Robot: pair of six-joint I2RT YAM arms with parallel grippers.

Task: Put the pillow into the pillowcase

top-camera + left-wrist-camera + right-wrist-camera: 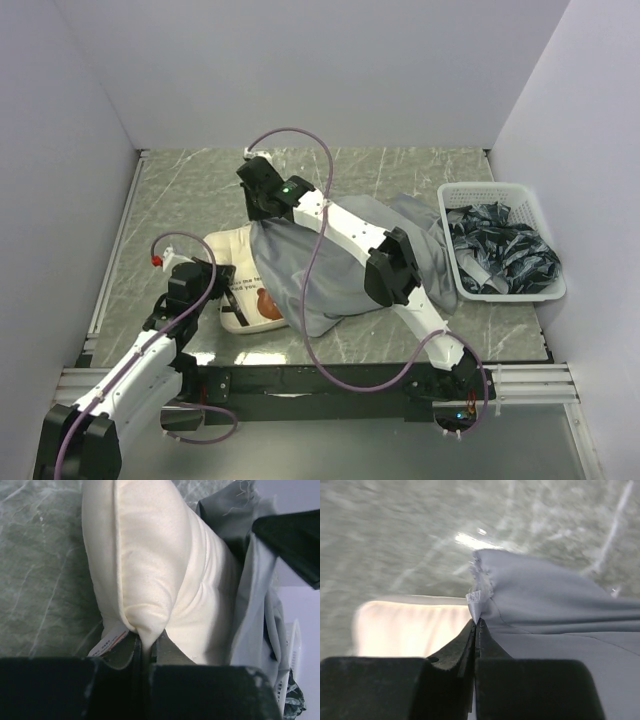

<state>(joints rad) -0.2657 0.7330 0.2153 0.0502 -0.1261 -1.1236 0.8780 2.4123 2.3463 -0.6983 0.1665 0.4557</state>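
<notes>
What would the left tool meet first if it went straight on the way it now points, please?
The pillow: the left tool is shut on its seamed edge, so the pillow's bulk lies directly ahead. The grey pillowcase lies beyond to the right, though depth there is unclear.

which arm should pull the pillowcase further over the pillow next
Right, likely. The right tool is shut on the pillowcase edge beside the pillow, so it can drag the fabric along. The left tool pinches the pillow's corner, anchoring it.
</notes>
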